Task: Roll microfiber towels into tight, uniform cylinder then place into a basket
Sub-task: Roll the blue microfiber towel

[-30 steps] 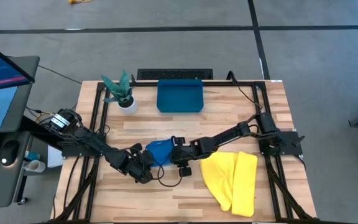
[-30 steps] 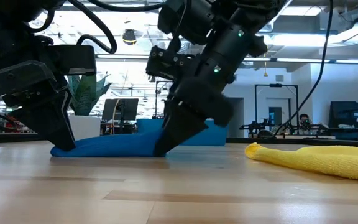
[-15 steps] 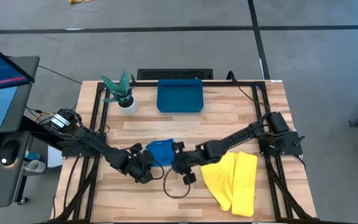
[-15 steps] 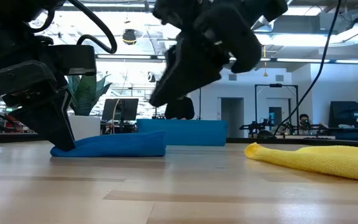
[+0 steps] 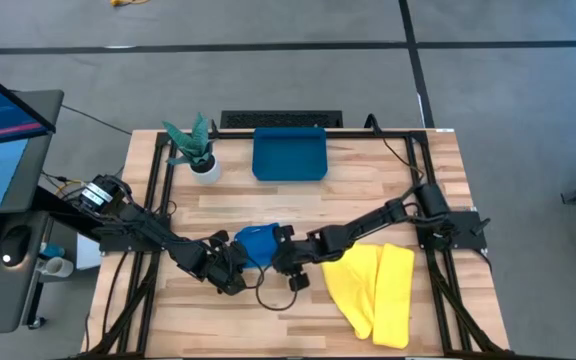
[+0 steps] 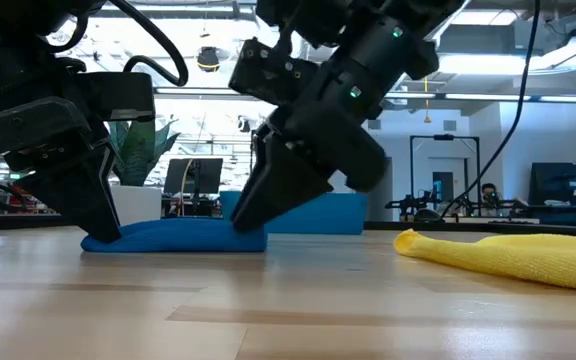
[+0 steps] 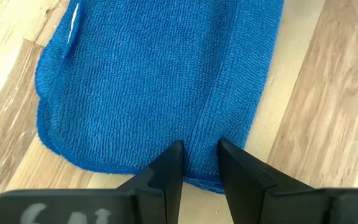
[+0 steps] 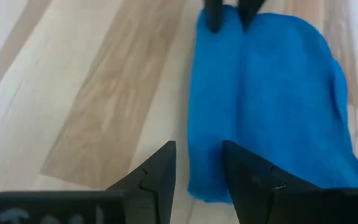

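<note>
blue towel [image 5: 255, 243] flat, left claw [image 7: 196, 163] pinching one end, right claw [image 8: 197, 163] spread at the other

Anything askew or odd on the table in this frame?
Nothing damaged or spilled. The blue towel lies folded flat, not rolled, between both grippers; the yellow towel lies loosely folded near the right edge. The basket is empty.
</note>
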Action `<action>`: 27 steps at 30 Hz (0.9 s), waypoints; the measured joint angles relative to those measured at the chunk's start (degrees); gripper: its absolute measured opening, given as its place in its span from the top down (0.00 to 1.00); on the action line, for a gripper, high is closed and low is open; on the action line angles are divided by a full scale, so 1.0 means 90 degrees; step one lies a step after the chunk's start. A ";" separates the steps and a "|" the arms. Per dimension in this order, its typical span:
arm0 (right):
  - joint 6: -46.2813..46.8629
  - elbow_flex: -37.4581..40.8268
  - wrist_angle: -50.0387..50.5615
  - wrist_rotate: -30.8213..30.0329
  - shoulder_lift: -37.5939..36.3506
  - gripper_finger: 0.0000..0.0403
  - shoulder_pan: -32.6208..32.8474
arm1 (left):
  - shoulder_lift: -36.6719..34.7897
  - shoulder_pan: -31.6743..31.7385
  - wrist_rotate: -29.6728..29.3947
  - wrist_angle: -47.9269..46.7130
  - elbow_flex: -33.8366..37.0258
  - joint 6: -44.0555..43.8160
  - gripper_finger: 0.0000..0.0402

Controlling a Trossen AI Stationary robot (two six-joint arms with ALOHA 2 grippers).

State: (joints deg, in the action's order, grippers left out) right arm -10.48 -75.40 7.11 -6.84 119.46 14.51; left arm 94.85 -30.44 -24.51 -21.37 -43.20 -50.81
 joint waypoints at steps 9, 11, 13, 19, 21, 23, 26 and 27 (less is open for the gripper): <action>0.0165 -0.0002 0.0017 0.0070 -0.0001 0.64 -0.0086 | 0.0000 0.0000 -0.0002 0.0000 0.0000 0.0000 0.77; 0.0165 -0.0002 0.0021 0.0083 -0.0001 0.64 -0.0085 | 0.0000 0.0000 -0.0002 0.0000 0.0000 0.0000 0.77; 0.0165 -0.0002 0.0033 0.0086 -0.0024 0.64 -0.0086 | 0.0000 0.0000 -0.0002 0.0002 0.0000 0.0000 0.77; 0.0158 -0.0010 0.0052 0.0083 -0.0271 0.64 -0.0039 | 0.0000 0.0000 -0.0002 -0.0002 0.0000 0.0000 0.77; 0.0108 -0.0010 0.0013 0.0087 -0.0275 0.64 0.0018 | 0.0000 0.0000 -0.0002 -0.0005 0.0000 0.0000 0.77; -0.0013 -0.0010 -0.0043 0.0088 -0.0276 0.64 0.0091 | 0.0000 -0.0002 -0.0002 -0.0007 0.0000 0.0000 0.77; -0.0160 -0.0012 -0.0201 0.0086 -0.0185 0.64 0.0188 | 0.0000 -0.0002 0.0000 -0.0007 -0.0002 0.0000 0.77; -0.0185 -0.0012 -0.0233 0.0078 -0.0125 0.64 0.0213 | 0.0000 0.0000 0.0000 -0.0007 -0.0002 0.0000 0.77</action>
State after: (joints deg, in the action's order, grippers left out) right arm -12.15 -75.50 5.02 -6.14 118.34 16.43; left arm 94.85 -30.44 -24.51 -21.43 -43.22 -50.81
